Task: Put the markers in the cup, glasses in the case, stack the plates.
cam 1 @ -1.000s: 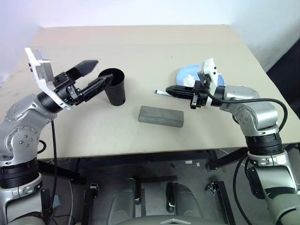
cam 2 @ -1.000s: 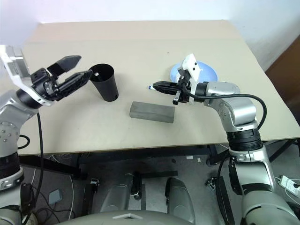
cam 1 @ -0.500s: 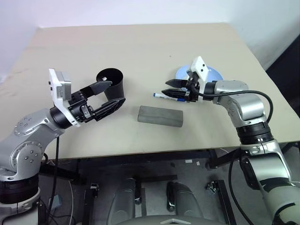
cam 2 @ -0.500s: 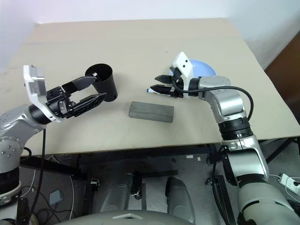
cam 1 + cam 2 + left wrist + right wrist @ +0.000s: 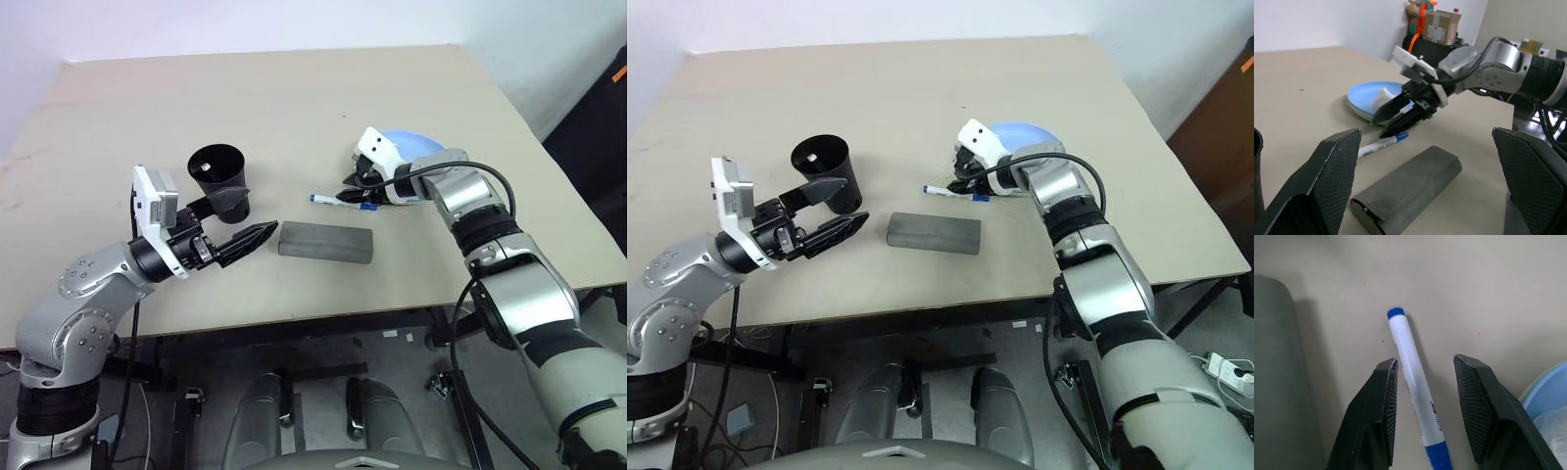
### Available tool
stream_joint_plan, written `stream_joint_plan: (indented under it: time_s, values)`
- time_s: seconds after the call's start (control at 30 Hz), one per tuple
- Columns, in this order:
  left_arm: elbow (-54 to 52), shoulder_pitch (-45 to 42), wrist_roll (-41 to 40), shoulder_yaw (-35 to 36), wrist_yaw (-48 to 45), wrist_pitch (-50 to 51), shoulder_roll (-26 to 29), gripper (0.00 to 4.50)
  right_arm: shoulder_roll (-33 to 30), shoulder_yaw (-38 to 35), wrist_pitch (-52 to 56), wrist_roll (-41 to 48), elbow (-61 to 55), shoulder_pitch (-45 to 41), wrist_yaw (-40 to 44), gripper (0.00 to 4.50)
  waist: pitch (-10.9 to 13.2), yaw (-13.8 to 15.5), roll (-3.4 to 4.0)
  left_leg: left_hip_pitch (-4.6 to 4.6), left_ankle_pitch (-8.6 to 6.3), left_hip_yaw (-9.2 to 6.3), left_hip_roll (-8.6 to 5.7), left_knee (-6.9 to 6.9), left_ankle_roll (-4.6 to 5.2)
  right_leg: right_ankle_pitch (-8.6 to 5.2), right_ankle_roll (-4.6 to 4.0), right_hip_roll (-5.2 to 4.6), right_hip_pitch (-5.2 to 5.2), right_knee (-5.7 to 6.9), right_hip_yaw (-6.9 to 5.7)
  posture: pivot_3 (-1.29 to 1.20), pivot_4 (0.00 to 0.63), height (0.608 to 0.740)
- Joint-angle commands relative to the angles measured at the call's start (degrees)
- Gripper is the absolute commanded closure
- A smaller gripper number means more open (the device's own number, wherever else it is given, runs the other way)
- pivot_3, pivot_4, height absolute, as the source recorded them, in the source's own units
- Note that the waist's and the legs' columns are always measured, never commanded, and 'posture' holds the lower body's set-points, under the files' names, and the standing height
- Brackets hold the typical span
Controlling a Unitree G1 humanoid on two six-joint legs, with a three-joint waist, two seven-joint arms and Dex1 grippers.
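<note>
**A:** Beige table (image 5: 294,108), white wall behind; state of play?

**B:** marker (image 5: 338,200) lies flat on the table between the case (image 5: 325,243) and the stacked plates (image 5: 411,143); right claw (image 5: 1424,404) is down over it, fingers parted, one either side of the barrel; nothing gripped yet as far as I can see.

**A:** axis?

**B:** marker's long axis runs along the claw's pointing direction, not across it; in the right wrist view the barrel runs up between the two fingers, one blue end near the palm, the other blue tip out ahead; closing now would pinch the barrel sideways, which I judge is fine.

**A:** left side?

**B:** left claw (image 5: 237,232) is wide open, empty, hovering just in front of the cup (image 5: 219,177) and near the case's end; cup is upright, well apart from the marker; right arm is clearly the nearer one for the marker.

**A:** views disagree anywhere?

**B:** left eye view shows the right claw's gap clear of the wrist camera mount; the right wrist view shows the straddle cleanly; left wrist view adds the side-on angle: fingers slanting down at the marker, tips close to the table; also shows something white on the blue plate, can't tell what; glasses I can't pick out.
</note>
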Motion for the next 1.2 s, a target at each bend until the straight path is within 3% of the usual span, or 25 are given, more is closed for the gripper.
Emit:
stream_joint_plan:
  time_s: [0.03,0.33,0.43,0.53,0.8,0.93,1.2]
  values:
    - [-2.1,0.2,0.6,0.0,0.2,-1.7,-0.3,0.00,1.2,0.8,-2.0,-2.7,5.3,-4.1,3.0,2.60,0.0,0.0,0.00,0.00,0.00,0.04,0.01,0.00,0.00,0.00,0.00,0.00,-0.02,0.03,0.01,0.00,0.150,0.727]
    - [-1.8,0.5,2.1,0.0,0.2,-2.3,-0.5,0.00,3.2,2.1,-4.8,-8.6,11.8,-5.2,4.2,2.60,0.0,0.0,0.01,0.00,0.00,0.36,0.09,-0.04,-0.01,0.02,-0.16,-0.06,-0.36,0.49,0.26,0.00,0.150,0.727]
    - [-1.7,0.4,2.3,-0.1,0.2,-2.4,-0.3,0.00,3.4,1.5,-5.7,-9.4,12.4,-5.2,3.0,3.19,0.0,0.0,0.01,0.00,0.03,0.58,0.18,-0.10,-0.07,0.10,-0.30,-0.03,-0.48,0.53,0.34,0.00,0.150,0.727]
    - [-1.6,0.4,2.6,-0.2,0.1,-2.5,-0.3,0.00,3.2,1.0,-6.9,-9.7,12.1,-5.4,3.0,4.15,0.0,0.0,0.01,0.01,0.04,0.97,0.32,-0.14,-0.09,0.22,-0.48,-0.04,-0.65,0.60,0.45,0.00,0.150,0.727]
    - [-0.7,-1.7,2.4,-0.4,3.3,-1.7,-2.3,0.00,0.6,-4.3,-6.8,-6.1,7.4,-5.9,4.9,4.24,0.0,0.1,0.00,-0.19,0.29,2.66,1.14,-0.55,-0.49,0.62,-0.66,-0.09,-1.28,0.61,0.52,0.00,0.150,0.727]
    - [0.1,-2.7,2.3,-0.5,5.9,-1.6,-4.6,0.00,-0.4,-9.6,-3.8,-0.3,-0.3,-3.9,8.6,4.24,0.0,-0.4,-0.01,-0.18,0.36,2.49,1.18,-0.57,-0.59,0.66,-0.70,-0.18,-1.35,0.59,0.63,0.00,0.150,0.727]
    - [2.4,-5.3,-1.8,-0.3,8.7,-2.6,-12.2,0.00,-1.1,-16.1,16.8,16.7,-35.3,10.7,14.2,4.24,0.0,-1.2,-0.03,-0.20,0.33,2.51,1.41,-0.01,-0.50,0.73,-0.55,-0.02,-1.03,0.52,0.65,0.00,0.150,0.727]
